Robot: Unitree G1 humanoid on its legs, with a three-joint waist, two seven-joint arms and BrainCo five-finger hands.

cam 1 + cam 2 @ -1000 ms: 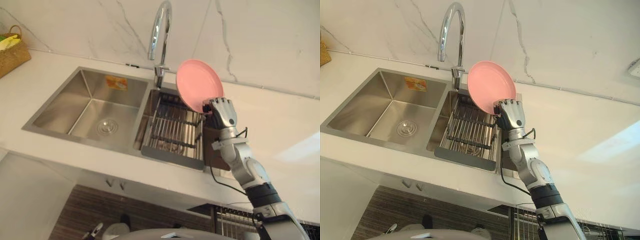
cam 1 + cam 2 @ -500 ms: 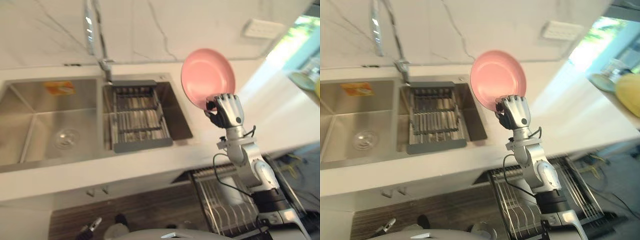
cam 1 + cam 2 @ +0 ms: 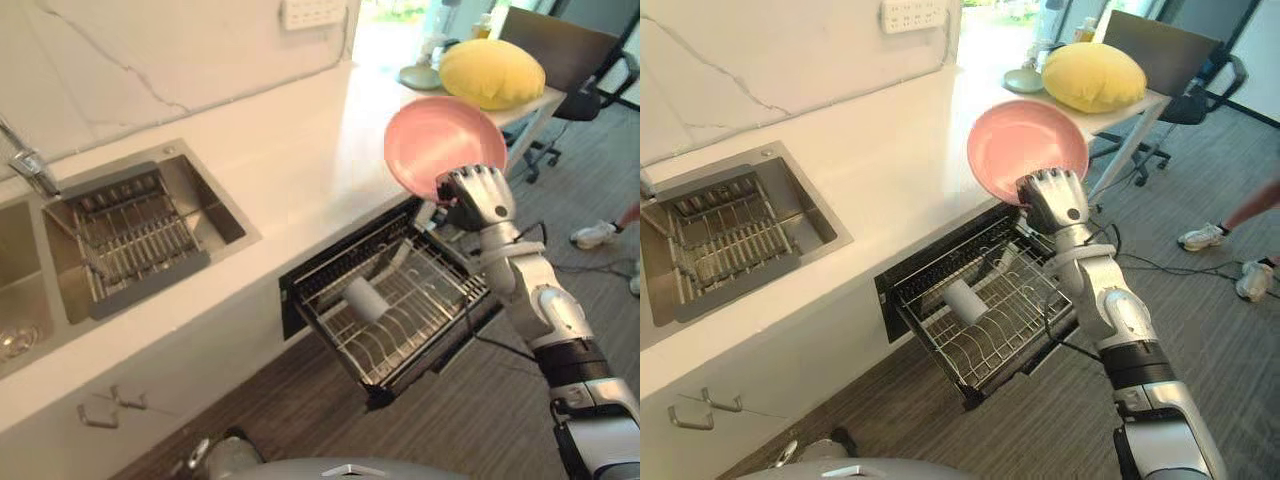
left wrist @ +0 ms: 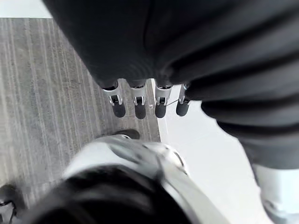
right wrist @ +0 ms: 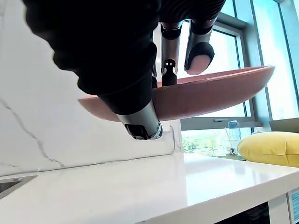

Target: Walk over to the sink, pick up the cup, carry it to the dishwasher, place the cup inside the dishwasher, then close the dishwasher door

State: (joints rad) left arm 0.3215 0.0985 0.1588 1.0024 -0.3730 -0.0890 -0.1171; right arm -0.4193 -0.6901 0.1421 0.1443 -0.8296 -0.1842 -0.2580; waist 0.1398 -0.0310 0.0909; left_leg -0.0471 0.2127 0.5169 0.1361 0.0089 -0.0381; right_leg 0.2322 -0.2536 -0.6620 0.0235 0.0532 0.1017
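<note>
Pink plate [image 3: 444, 145] sits pinched by its rim in the curled fingers [image 5: 198, 49] of your right hand [image 3: 478, 195], near the pulled-out dishwasher rack [image 3: 425, 300]. Your left hand [image 4: 140, 100] hangs, fingers straight.

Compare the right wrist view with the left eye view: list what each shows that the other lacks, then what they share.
Right wrist view, not the left eye: the thumb pressed under the pink plate with fingertips over its rim.
Left eye view, not the wrist: the open dishwasher's pulled-out rack with a white cylinder lying in it, the sink's drain basket, an office chair, a person's shoe.
Both: the right hand pinching the plate, the white countertop, the yellow cushion.
</note>
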